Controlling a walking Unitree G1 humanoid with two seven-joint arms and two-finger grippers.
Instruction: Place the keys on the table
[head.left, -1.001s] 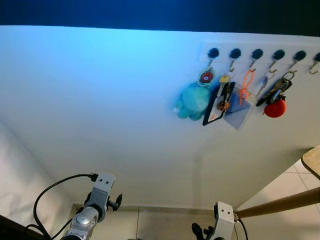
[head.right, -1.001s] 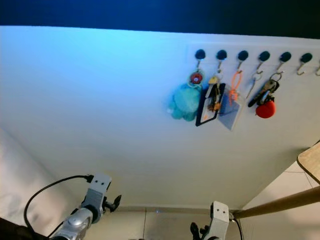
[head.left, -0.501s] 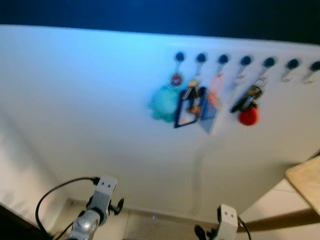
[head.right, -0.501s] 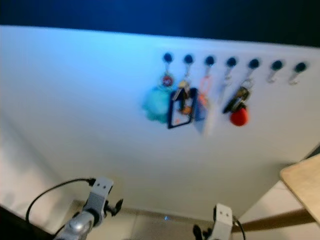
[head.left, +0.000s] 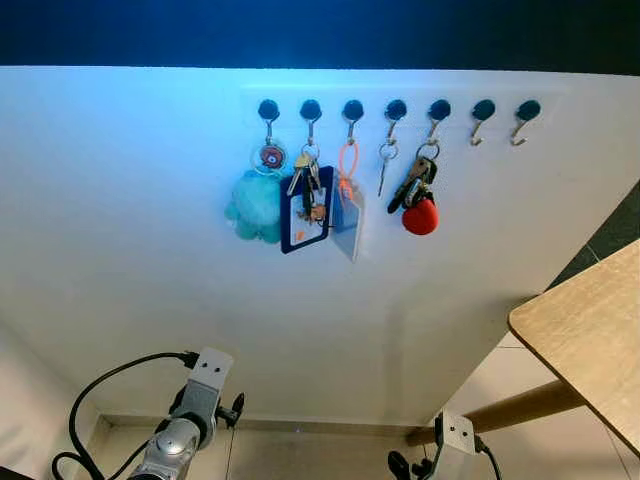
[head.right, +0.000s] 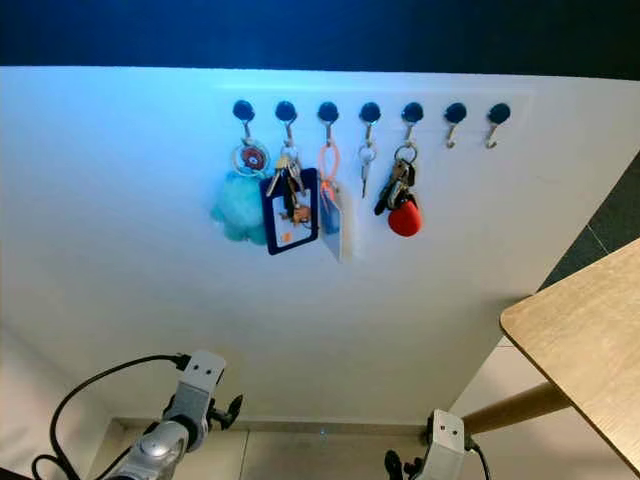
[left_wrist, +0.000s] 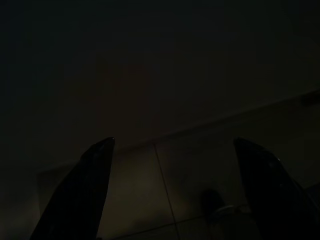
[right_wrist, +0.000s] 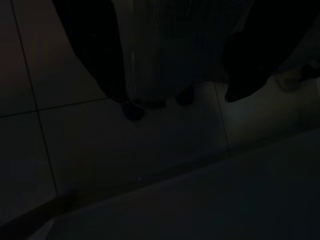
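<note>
Several key bunches hang from a row of black hooks (head.left: 352, 108) on the white wall. One carries a teal plush (head.left: 255, 205), one a blue card holder (head.left: 306, 208), one an orange strap (head.left: 347, 165). A single key (head.left: 384, 168) and keys with a red ball (head.left: 419, 212) hang further right. The wooden table (head.left: 590, 325) stands at the right. Both arms hang low, far below the hooks: left arm (head.left: 195, 405), right arm (head.left: 448, 445). In the dark wrist views the left gripper (left_wrist: 173, 142) and right gripper (right_wrist: 180, 100) are open over floor tiles, holding nothing.
Two hooks (head.left: 505, 110) at the right end of the row are bare. The table's round wooden leg (head.left: 510, 410) slants down toward the tiled floor (head.left: 300, 460) by my right arm. A black cable (head.left: 110, 385) loops from the left arm.
The camera has swung right and steadied: the key rack now sits nearer the picture's middle and more of the table shows. Both arms hang as before.
</note>
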